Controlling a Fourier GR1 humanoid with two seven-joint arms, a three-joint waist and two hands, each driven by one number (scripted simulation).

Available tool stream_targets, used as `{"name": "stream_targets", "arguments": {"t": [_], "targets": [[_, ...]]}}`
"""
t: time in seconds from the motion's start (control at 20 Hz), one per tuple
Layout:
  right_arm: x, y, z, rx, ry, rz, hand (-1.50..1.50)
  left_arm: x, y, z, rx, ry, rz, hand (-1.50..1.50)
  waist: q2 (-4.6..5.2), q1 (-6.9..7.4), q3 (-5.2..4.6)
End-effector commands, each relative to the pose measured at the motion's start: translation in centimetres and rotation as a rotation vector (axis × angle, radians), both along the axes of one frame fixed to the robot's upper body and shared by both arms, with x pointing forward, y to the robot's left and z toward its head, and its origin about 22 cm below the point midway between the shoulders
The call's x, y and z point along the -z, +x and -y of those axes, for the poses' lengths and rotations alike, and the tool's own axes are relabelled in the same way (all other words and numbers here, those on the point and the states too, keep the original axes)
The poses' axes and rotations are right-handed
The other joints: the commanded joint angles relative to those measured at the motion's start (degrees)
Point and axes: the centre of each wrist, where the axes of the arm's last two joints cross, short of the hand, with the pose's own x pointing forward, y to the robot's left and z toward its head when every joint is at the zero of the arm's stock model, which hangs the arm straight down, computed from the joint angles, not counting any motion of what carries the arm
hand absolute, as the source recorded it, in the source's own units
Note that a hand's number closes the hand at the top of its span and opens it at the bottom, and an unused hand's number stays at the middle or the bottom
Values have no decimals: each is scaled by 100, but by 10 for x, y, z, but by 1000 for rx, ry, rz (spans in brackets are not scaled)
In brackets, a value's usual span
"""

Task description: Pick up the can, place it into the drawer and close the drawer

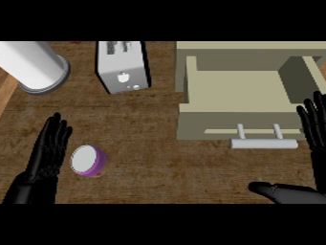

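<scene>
A purple can (89,161) with a white top stands on the wooden counter at the lower left. My left hand (47,153) is just left of it, fingers straight and pointing up, open, close beside the can without curling round it. The beige drawer (193,93) stands pulled open at the upper right, its inside bare, with a pale handle (263,141) on its front. My right hand (323,129) is open at the right edge, fingers straight beside the drawer's front right corner, thumb (278,191) stretched out to the left below.
A silver toaster (123,67) stands at the top middle. A large white cylinder (33,64) with a grey rim stands at the top left. Bare brown counter lies between the can and the drawer.
</scene>
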Motion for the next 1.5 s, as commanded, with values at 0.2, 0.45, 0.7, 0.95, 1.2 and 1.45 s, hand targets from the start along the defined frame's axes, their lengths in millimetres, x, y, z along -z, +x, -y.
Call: {"name": "stream_targets", "arguments": {"t": [0.2,0.45,0.7,0.95,1.2,1.45], "targets": [[14,-17,11,12,18,-38,-150,-19,-16,8,-27,-42,-42,-150,1,-9,-4],[13,-22,22,20,-5,-48,-150,-20,-20,-30,-64,-38,-51,-150,3,0,-6],[16,-30,31,15,-14,-34,-150,-4,-11,-2,-69,-52,-78,-150,2,-15,-5],[22,-37,52,15,-9,-34,-150,3,3,-24,-82,-62,-93,-150,4,-20,-5],[18,-28,43,29,-7,-35,-150,44,31,-10,-88,-64,-97,-150,7,-23,-6],[24,-21,48,24,8,-34,-150,55,31,-14,-111,-49,-93,-150,5,-16,-5]]}}
